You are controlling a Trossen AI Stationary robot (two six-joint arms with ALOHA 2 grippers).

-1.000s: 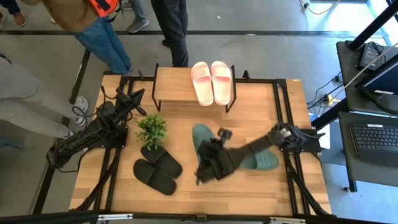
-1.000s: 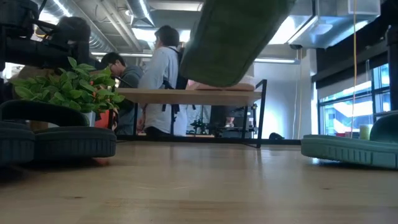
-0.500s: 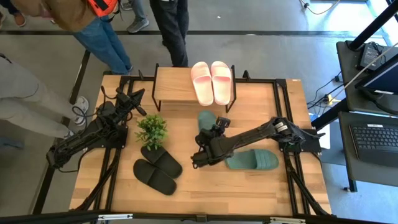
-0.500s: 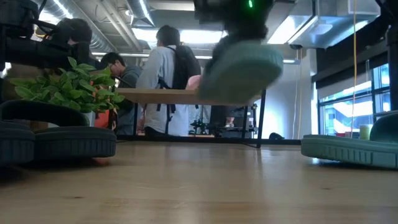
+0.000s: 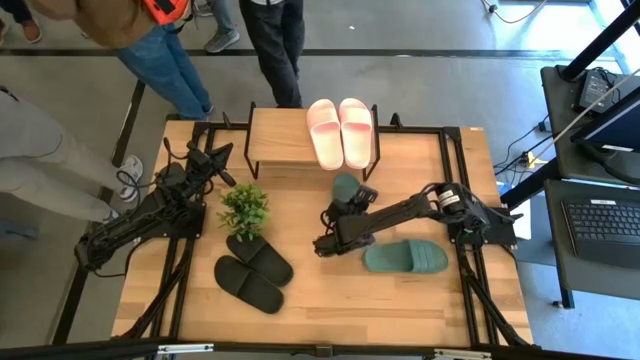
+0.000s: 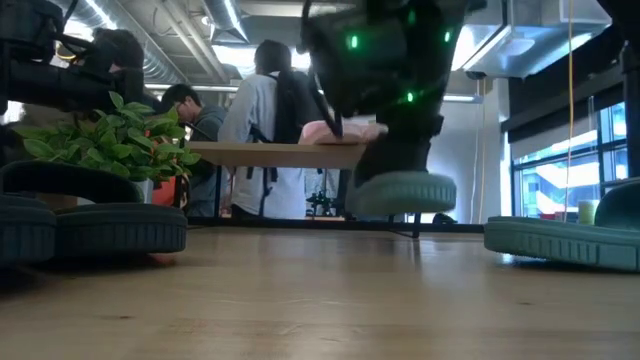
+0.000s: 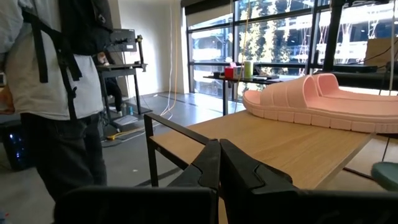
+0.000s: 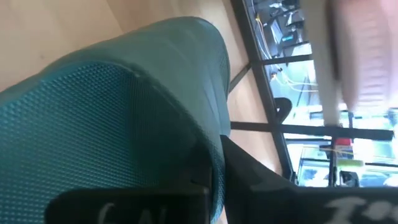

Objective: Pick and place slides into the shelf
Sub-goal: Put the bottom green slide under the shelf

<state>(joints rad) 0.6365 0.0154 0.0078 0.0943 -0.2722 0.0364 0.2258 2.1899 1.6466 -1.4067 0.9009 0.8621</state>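
One sage green slide (image 5: 345, 187) is in my right gripper (image 5: 338, 216), which is shut on it just in front of the shelf (image 5: 285, 140); in the low view the slide (image 6: 400, 193) hangs low over the table. Its mate (image 5: 405, 257) lies flat on the table near the right. The pale pink pair (image 5: 340, 130) rests sole-down on the shelf's right half. The black pair (image 5: 255, 270) lies on the table near the left. My left gripper (image 7: 217, 165) is shut and waits at the shelf's left end. My right gripper holds the green slide pinched between its fingers, one dark finger (image 8: 249, 177) lying against the slide's edge beside its textured face (image 8: 112, 124). The gripper covers most of the slide from above. The free end (image 5: 345, 186) points at the shelf, and the slide is lifted clear.
A small potted plant (image 5: 245, 208) stands between my left arm and the black slides. The shelf's left half (image 5: 275, 138) is bare wood. Black metal rails run along the table's edges. People stand beyond the table's far edge (image 5: 280, 40).
My right gripper has carried the green slide from the table's near middle toward the far edge, up to the shelf's front. It has also come down: the slide was high above the table and now hangs just above it.
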